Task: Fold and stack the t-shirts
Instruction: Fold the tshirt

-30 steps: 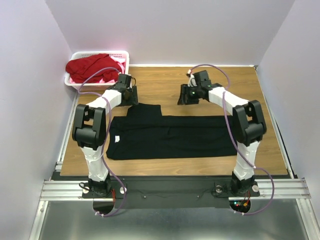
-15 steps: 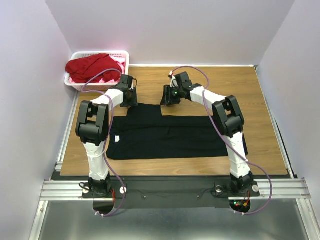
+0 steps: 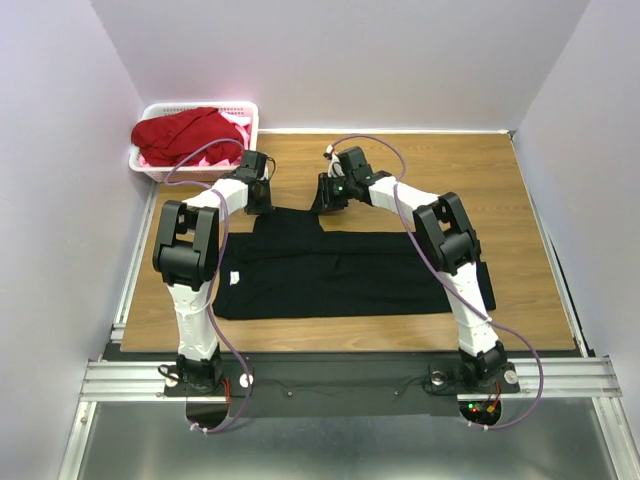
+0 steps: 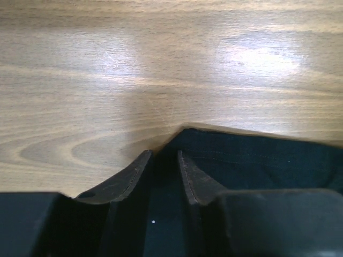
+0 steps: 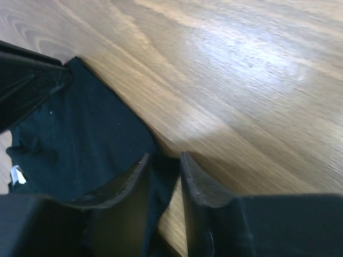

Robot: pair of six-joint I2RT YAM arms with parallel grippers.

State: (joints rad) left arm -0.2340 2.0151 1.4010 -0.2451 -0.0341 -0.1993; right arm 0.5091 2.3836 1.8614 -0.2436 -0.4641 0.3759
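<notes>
A black t-shirt (image 3: 340, 272) lies folded into a long strip across the table, with one sleeve (image 3: 290, 222) sticking out toward the far side. My left gripper (image 3: 260, 198) is down at the sleeve's far left corner. In the left wrist view the jaws (image 4: 163, 155) stand narrow, with the cloth's corner (image 4: 252, 155) lying in the gap. My right gripper (image 3: 324, 198) is at the sleeve's far right corner. There the jaws (image 5: 163, 156) straddle the cloth edge (image 5: 80, 139), and wood shows in the gap. A red t-shirt (image 3: 190, 130) and pink cloth (image 3: 215, 152) fill the basket.
The white slotted basket (image 3: 160, 108) stands at the table's far left corner, just behind my left arm. Bare wood (image 3: 480, 180) stretches to the right of the grippers and along the front edge. Walls close in the table on three sides.
My right arm swung left from near the middle of the table's far side to the sleeve's right corner. My left gripper barely shifted. Both pairs of jaws narrowed around the black cloth.
</notes>
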